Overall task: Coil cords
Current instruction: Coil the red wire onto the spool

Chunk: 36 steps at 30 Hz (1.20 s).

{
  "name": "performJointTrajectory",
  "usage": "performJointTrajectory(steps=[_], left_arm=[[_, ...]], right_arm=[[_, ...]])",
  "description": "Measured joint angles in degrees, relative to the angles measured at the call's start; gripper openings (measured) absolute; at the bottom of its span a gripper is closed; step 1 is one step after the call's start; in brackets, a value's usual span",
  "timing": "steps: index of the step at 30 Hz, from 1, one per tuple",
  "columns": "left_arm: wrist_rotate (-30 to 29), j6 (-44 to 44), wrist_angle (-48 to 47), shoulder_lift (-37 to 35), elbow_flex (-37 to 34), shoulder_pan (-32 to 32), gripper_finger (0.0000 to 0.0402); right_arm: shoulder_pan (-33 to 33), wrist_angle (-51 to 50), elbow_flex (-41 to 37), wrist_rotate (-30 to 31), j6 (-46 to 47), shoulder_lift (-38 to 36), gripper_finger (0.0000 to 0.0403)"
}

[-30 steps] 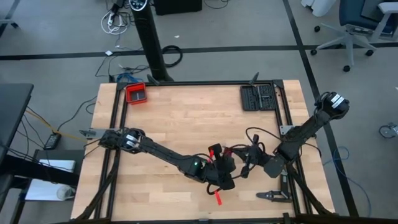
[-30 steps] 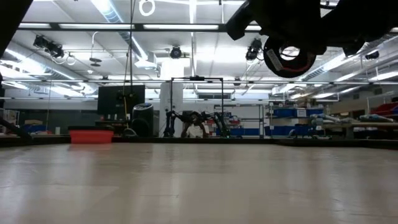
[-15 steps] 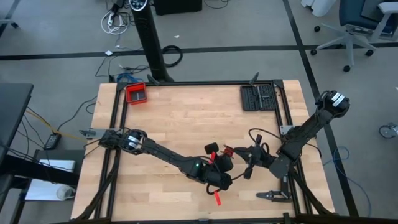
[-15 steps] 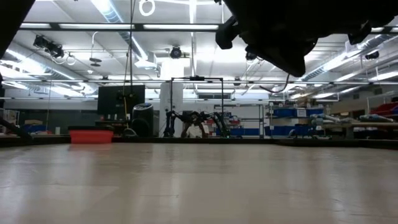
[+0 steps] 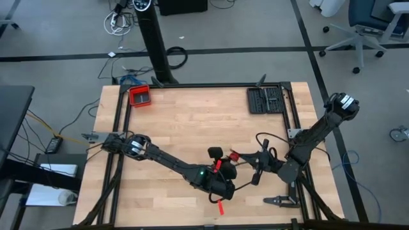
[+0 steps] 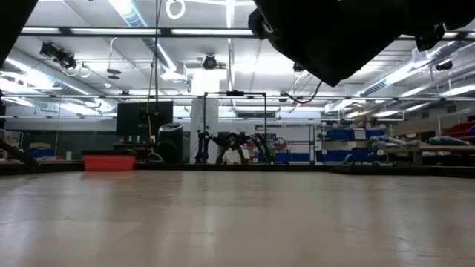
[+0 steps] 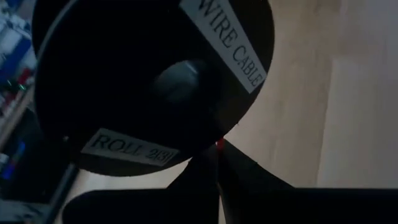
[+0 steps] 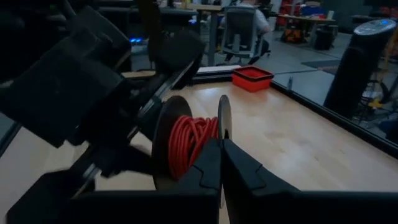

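A black spool (image 8: 165,140) wound with thin red cord (image 8: 189,146) hangs above the table's near middle (image 5: 230,158), between my two grippers. In the left wrist view its flange (image 7: 155,81) faces the camera and bears the labels "WIRE CABLE" and "ROLL 203". My left gripper (image 7: 217,152) is shut right at that flange's rim (image 5: 223,167). My right gripper (image 8: 221,155) comes from the table's right (image 5: 248,158) and is shut on the spool's other flange. In the low view the arms are a dark mass (image 6: 334,37) high above the bare table top. My left gripper has its fingertips closed on a small bit of red (image 7: 217,144) beside the flange's rim. It looks like the cord, but I cannot tell for sure. The fingers point at the spool's flat side. My right gripper pinches the thin rim of the spool's flange (image 8: 224,121) between its two fingers. The flange stands edge-on between them. The fingers come roughly level from the table's right. The spool is lifted clear of the table.
A small red tray (image 5: 139,96) stands at the far left corner and a black tool case (image 5: 264,99) at the far right. A black cable loops off my right arm (image 5: 262,137). A grey tool (image 5: 280,200) lies at the near right edge.
My left arm has shifted a little toward the table's near edge. In the low view the dark mass of the arms has grown and now hides the round spool that showed a second ago. Both grippers stay shut.
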Motion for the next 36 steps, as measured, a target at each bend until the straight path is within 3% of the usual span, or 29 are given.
performJointTrajectory(steps=[8, 17, 23, 36], left_arm=[[-0.9, 11.1, -2.0, 0.1, -0.1, -0.9, 0.0001], [15.5, 2.7, -1.7, 1.0, 0.0, 0.2, 0.0003], [17.4, 2.5, 1.0, 3.8, -0.1, 0.2, 0.0019], [19.7, 2.5, 1.5, 4.6, -0.1, 0.6, 0.0021]], right_arm=[[0.3, -5.5, 0.0, -4.7, 0.1, -0.1, 0.0], [-0.3, -14.4, 0.1, -14.6, 8.2, -0.1, 0.0], [-1.5, -22.7, 0.0, -22.8, 15.8, 0.9, 0.0], [-2.3, -22.1, -0.3, -33.1, 16.5, 8.7, 0.0]])
